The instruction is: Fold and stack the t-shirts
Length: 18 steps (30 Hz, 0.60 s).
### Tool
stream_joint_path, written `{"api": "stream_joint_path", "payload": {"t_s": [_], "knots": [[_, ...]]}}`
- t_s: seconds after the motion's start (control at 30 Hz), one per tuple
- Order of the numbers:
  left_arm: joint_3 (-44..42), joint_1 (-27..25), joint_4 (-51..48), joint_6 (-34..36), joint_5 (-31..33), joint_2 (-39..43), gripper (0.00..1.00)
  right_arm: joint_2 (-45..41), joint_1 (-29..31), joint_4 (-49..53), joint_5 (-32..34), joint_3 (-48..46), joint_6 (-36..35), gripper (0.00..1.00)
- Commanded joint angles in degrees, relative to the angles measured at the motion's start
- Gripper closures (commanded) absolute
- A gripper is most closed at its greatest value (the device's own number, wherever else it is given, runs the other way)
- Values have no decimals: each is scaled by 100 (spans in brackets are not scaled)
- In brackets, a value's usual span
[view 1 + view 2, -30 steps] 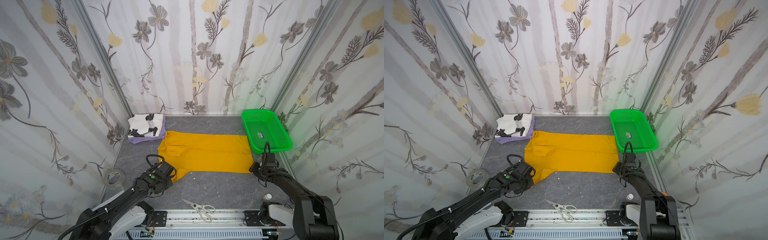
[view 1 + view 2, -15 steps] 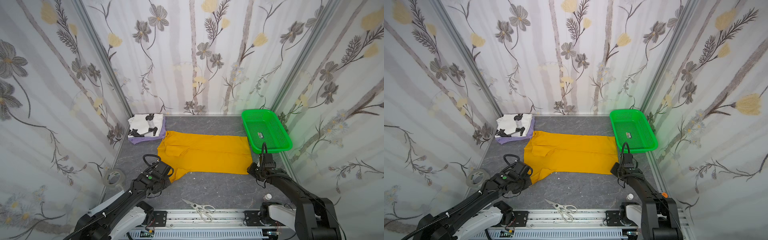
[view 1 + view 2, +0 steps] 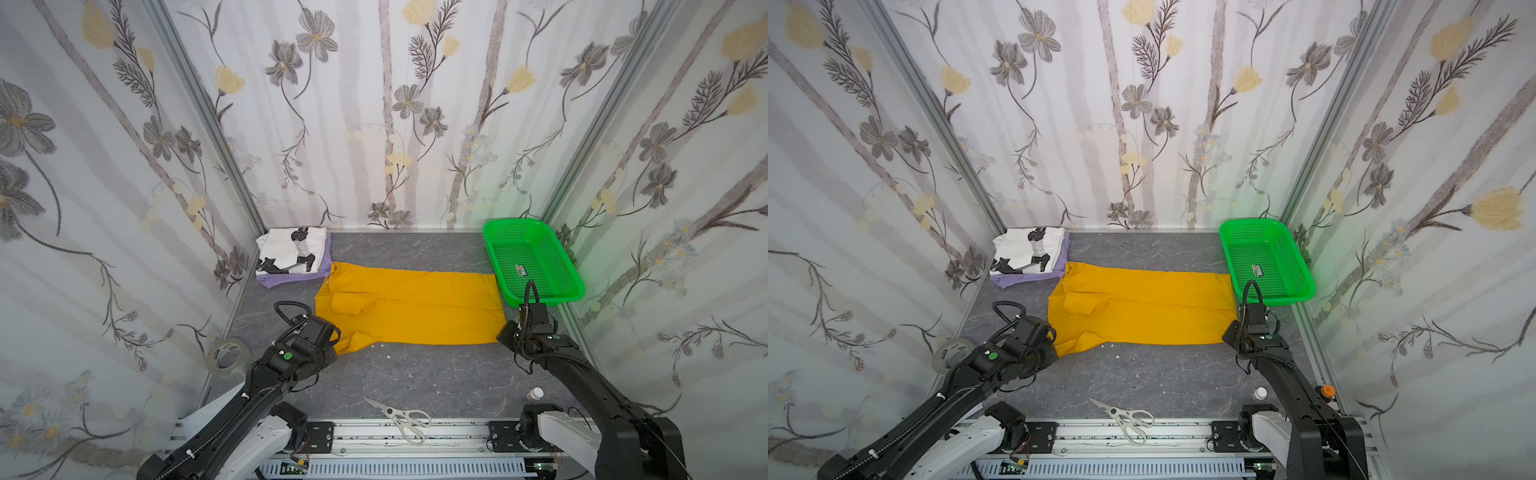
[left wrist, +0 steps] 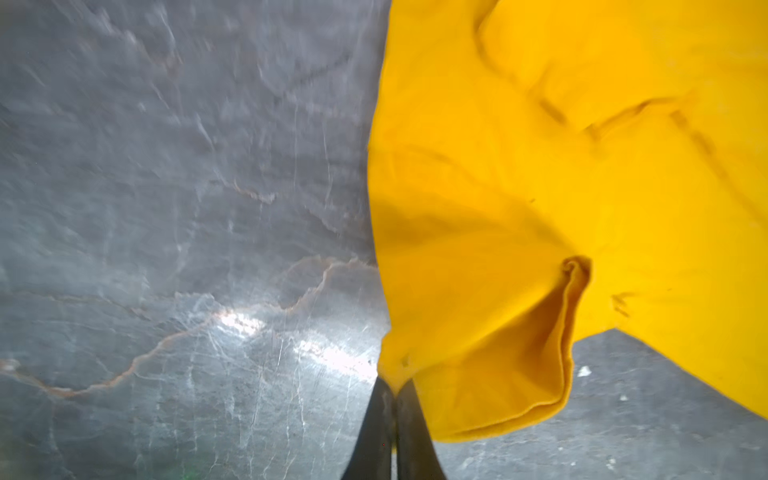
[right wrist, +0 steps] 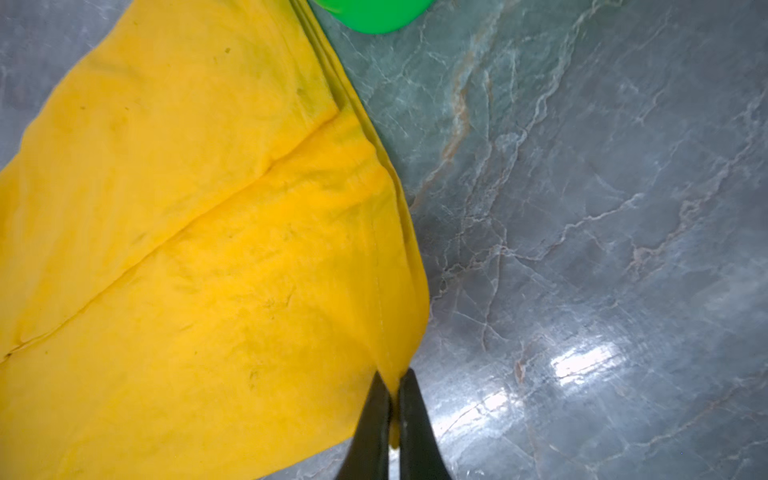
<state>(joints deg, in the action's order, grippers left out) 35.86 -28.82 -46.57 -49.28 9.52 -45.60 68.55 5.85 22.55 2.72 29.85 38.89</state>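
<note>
A mustard-yellow t-shirt [image 3: 409, 305] [image 3: 1142, 307] lies spread across the grey table, folded lengthwise, in both top views. My left gripper [image 3: 338, 347] [image 4: 394, 384] is shut on its near-left sleeve corner [image 4: 478, 374]. At the shirt's near-right hem corner [image 5: 353, 249], my right gripper [image 3: 500, 334] [image 5: 394, 378] is shut on the cloth. A folded white t-shirt with black-and-grey print [image 3: 293, 249] [image 3: 1030, 249] rests on a folded pale lavender t-shirt [image 3: 286, 279] [image 3: 1025, 279] at the back left.
A green perforated basket [image 3: 532, 262] [image 3: 1266, 257] [image 5: 374, 14] sits at the back right, close to the shirt's hem. Scissors [image 3: 399, 417] [image 3: 1125, 417] lie by the front rail. A tape roll [image 3: 226, 357] stands at the left edge, and a small white bottle [image 3: 535, 392] at the front right.
My right gripper has closed onto the hem corner of the yellow shirt. The left arm has drawn its sleeve corner slightly toward the back left.
</note>
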Motion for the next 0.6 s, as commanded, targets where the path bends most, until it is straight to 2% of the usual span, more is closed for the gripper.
{"api": "stream_joint_path", "payload": {"t_s": [0.0,0.1,0.3,0.47,0.57], "knots": [[500,43,-683,46,1033,360,100,-69,334,328,-3,316,-172,100],[931,43,-855,284,1210,683,100,-195,748,833,235,679,-232,100],[890,122,-915,266,726,583,100,-566,1292,871,21,460,131,100],[1010,122,-1145,229,975,956,100,-902,1769,1040,213,237,568,100],[1023,93,-972,345,538,953,100,-1058,1857,1242,467,154,779,100]]}}
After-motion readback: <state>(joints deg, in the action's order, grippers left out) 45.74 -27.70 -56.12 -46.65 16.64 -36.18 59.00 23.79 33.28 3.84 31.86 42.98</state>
